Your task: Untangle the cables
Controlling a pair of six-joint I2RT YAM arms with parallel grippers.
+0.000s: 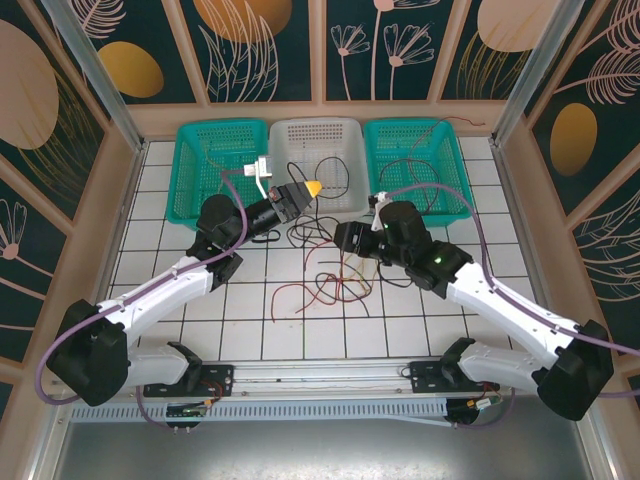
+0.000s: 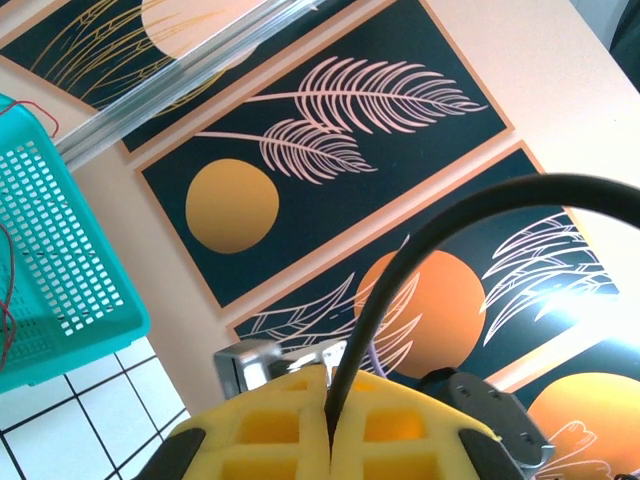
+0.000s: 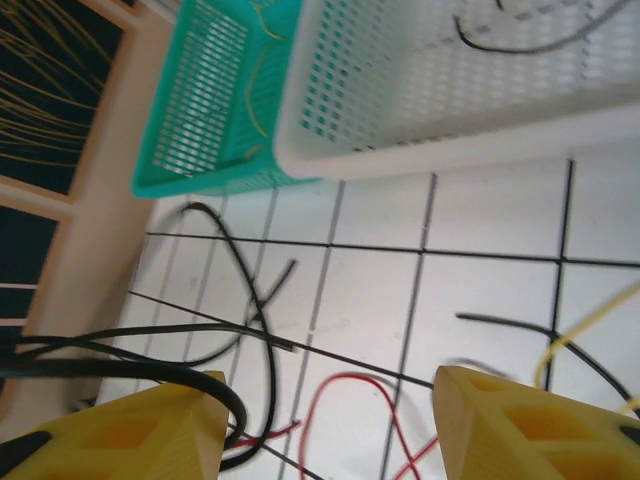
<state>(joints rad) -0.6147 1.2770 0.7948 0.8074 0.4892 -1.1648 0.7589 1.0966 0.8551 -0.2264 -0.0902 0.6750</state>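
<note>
Left gripper [image 2: 328,425] is pinching a black cable [image 2: 395,270], pads pressed together; right gripper [image 3: 330,395] is hovering spread just above the tangled cables [image 1: 325,280] on the white tiles [image 1: 250,330], lying between the two (right arm nearer).

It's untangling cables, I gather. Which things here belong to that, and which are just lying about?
Job: thin black wire pinched in the left fingers; thin red wire and thin yellow wire on the tiles; open right fingers above them.
Lying about: left teal plastic mesh basket, white plastic mesh basket, right teal plastic mesh basket, each holding some wire.
</note>
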